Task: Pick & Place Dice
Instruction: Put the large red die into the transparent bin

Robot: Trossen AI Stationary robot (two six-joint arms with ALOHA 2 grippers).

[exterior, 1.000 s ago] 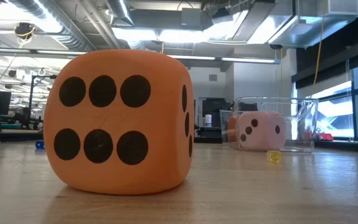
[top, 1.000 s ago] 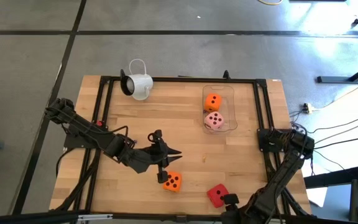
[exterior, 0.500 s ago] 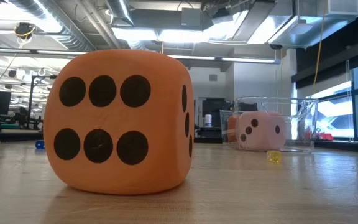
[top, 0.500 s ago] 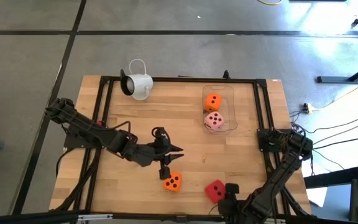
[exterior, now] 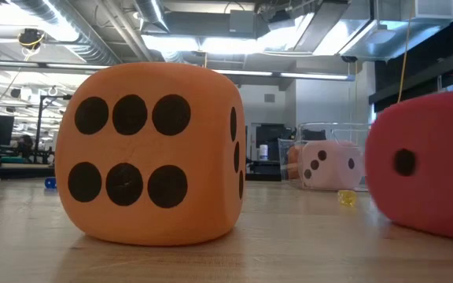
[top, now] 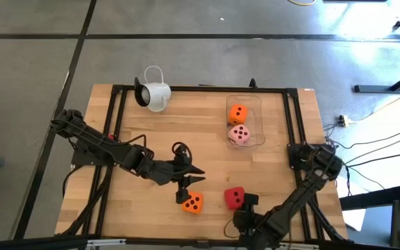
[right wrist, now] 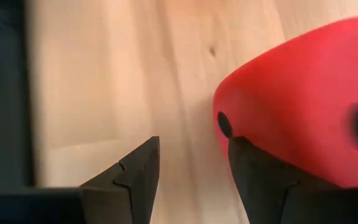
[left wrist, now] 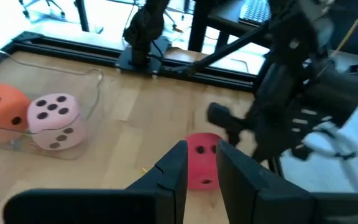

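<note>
At the bench's (top: 130, 201) near edge, the right gripper (top: 245, 208), fingers parted and holding nothing, touches the red die (top: 234, 198), which lies beside one finger. Just left sits an orange die (top: 192, 202), below the left gripper (top: 186, 182), slightly parted and empty. Farther back, a clear tray (top: 257, 104) holds pink (top: 239, 134) and orange dice (top: 237, 113).

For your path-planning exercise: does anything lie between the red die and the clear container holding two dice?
A small yellow die does. The red foam die sits on bare wooden tabletop, with the small yellow die on the wood before the clear plastic container.
</note>
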